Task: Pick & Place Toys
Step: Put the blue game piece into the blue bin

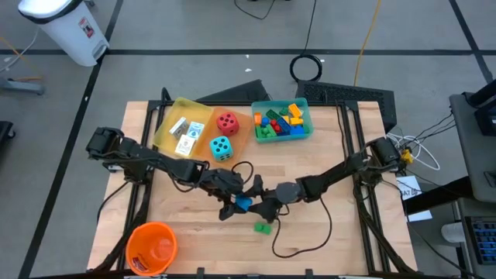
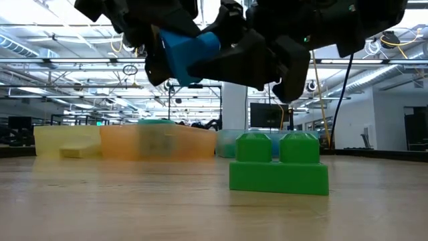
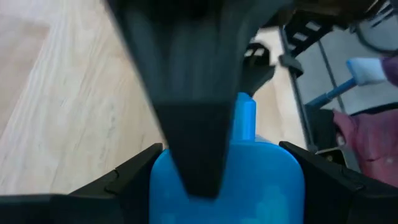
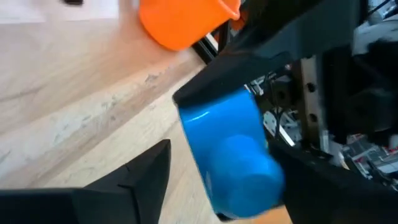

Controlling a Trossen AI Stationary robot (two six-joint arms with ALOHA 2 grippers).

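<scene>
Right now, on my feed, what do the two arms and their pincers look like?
Both arms are dark, nearly black, jointed links running in from the table's side edges. The left pincer and right pincer have flat, black, wedge-shaped fingers. A thin black cable loops along the right arm; yellow and white wires bunch at its base. No markings are legible.

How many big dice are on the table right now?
2: the red plastic die and the cyan plastic die both sit in the translucent orange tray, red farther back, cyan nearer the arms. None seems hidden.

Blue brick (image 2: 189, 52) held aloft between dark grippers; green brick (image 2: 279, 171) on table (image 2: 120, 201) below.
</scene>
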